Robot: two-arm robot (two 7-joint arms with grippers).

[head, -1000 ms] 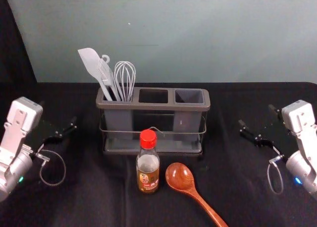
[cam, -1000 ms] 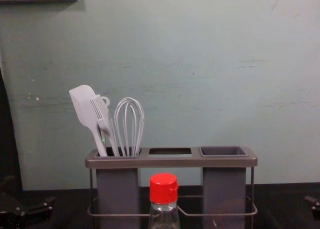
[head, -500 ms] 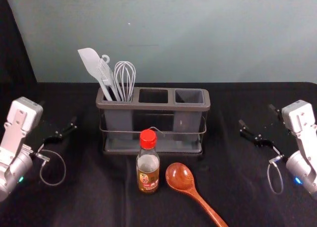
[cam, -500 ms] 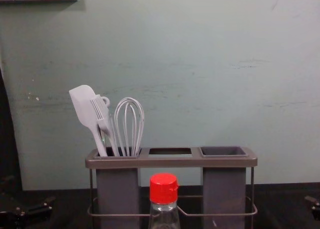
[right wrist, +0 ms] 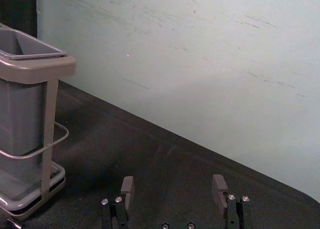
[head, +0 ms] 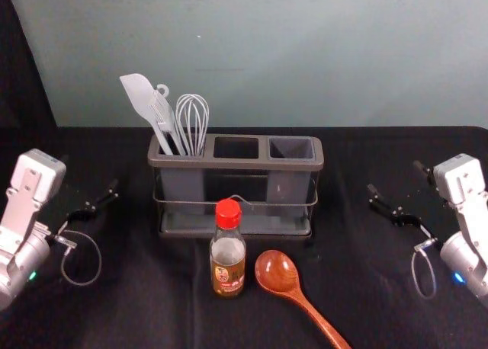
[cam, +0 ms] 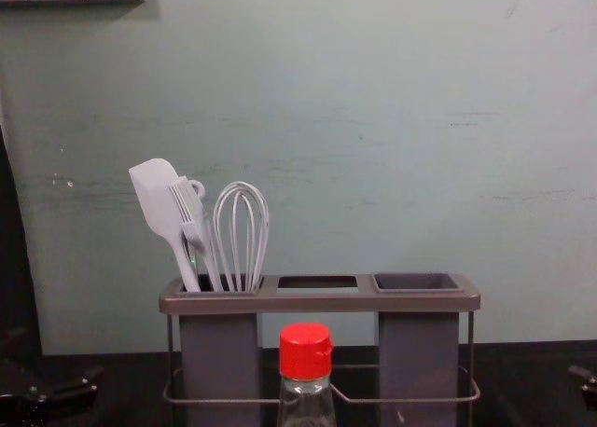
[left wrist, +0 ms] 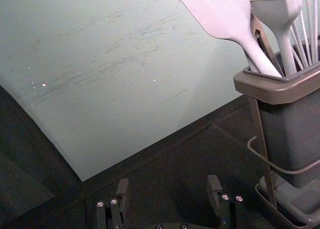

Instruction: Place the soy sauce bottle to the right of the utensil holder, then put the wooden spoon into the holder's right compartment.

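In the head view, a long grey-brown plastic utensil holder with a wire rail [head: 236, 164] stands on the black cloth [head: 152, 311]. Its left compartment keeps a white flat spatula [head: 141, 97] and a white wire whisk [head: 192, 116]. The clear glass soy sauce bottle with red cap [head: 228, 267] is upright in front of the holder, near its middle. Just beside it, on the right, lies the brown wooden spoon [head: 277, 271], its bowl towards the holder and its handle going to the near right. The left gripper [head: 90, 174] is well apart from the holder, on its left; the right gripper [head: 394, 177] is on its right.

In the chest view, the red cap stands before the holder, and a white brush [cam: 194, 224] leans between spatula and whisk.

In the left wrist view, the left gripper [left wrist: 168, 185] has its fingers spread, with nothing between them.

In the right wrist view, the right gripper [right wrist: 173, 185] has its fingers equally wide apart, holding nothing, and the holder's right end is near.
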